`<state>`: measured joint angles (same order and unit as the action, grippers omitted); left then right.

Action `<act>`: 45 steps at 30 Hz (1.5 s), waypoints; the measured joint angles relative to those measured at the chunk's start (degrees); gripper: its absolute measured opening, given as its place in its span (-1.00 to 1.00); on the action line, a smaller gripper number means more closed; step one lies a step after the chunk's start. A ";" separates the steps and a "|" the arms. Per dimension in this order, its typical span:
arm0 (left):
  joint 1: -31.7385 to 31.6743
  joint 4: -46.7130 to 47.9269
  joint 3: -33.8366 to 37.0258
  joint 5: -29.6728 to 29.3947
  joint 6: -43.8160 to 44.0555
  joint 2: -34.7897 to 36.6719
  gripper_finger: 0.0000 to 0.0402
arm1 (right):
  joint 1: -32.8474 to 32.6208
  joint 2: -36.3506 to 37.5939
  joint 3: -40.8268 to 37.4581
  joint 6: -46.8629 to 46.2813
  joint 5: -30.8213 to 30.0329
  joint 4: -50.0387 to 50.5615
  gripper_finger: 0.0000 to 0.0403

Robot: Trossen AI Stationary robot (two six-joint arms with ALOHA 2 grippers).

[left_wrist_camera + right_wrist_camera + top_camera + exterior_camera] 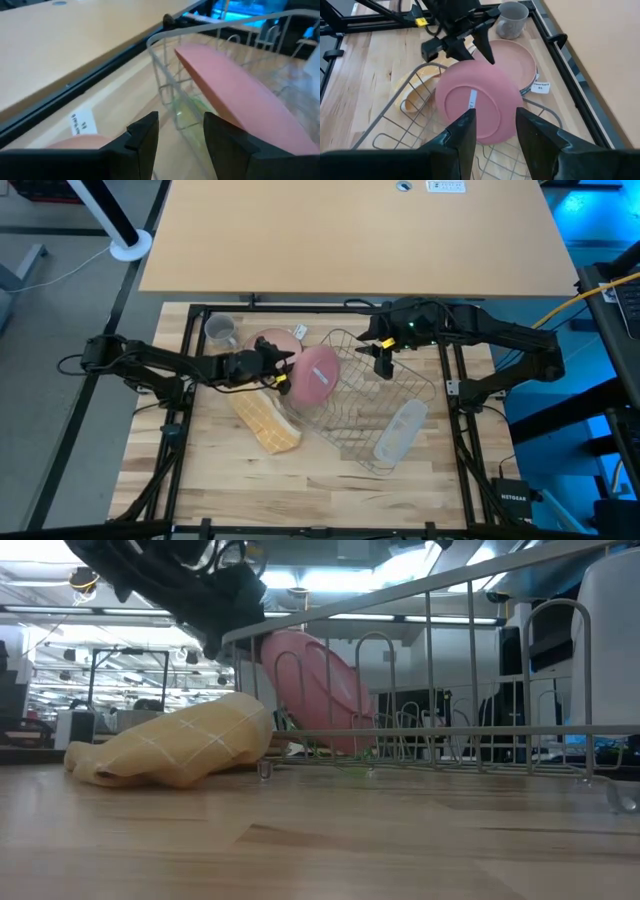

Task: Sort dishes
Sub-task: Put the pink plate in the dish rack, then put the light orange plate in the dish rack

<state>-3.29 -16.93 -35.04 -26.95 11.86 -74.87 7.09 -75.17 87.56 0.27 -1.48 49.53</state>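
A pink plate stands on its edge in the wire rack, tilted, with its underside toward the right arm. My left gripper is open at the plate's upper rim, on the side of the pink bowl; nothing lies between its fingers. The bowl sits on the table beside the rack, and a grey mug stands beyond it. Something green and translucent lies in the rack's corner below the plate. My right gripper hangs open above the rack. My left gripper has one finger right beside the pink plate's rim, coming level from the table's left. The plate is outside the gap between the fingers. Whether the finger touches the rim I cannot tell.
A yellow checked cloth lies bunched on the table near the rack's left corner. A clear oblong tray lies in the rack's near right part. A paper label lies by the bowl. A black frame borders the table.
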 joint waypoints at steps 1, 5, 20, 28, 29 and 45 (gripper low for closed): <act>-0.30 -0.26 0.01 0.38 0.00 -0.49 -0.27 | 0.00 0.00 -0.01 0.00 0.00 0.00 -0.29; -1.01 -0.57 -0.01 3.39 0.20 -3.04 -0.27 | 0.00 -0.01 -0.01 0.00 0.02 -0.03 -0.29; -1.20 0.95 0.05 6.02 -4.32 -2.93 -0.27 | 0.00 -0.03 -0.01 0.02 0.02 0.10 -0.29; -1.20 7.64 0.10 5.37 -9.34 3.28 -0.27 | 0.04 -0.03 -0.01 0.18 0.00 -0.01 -0.29; -1.20 8.58 0.10 5.09 -9.58 4.19 -0.27 | 0.04 -0.03 -0.01 0.20 0.00 -0.03 -0.29; -1.20 38.21 0.06 4.95 -10.18 8.28 -0.27 | 0.04 -0.03 -0.01 0.09 0.00 -0.17 -0.29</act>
<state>-4.49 21.28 -34.98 -22.00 1.68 -66.59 7.14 -75.20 87.55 0.36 -1.48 49.36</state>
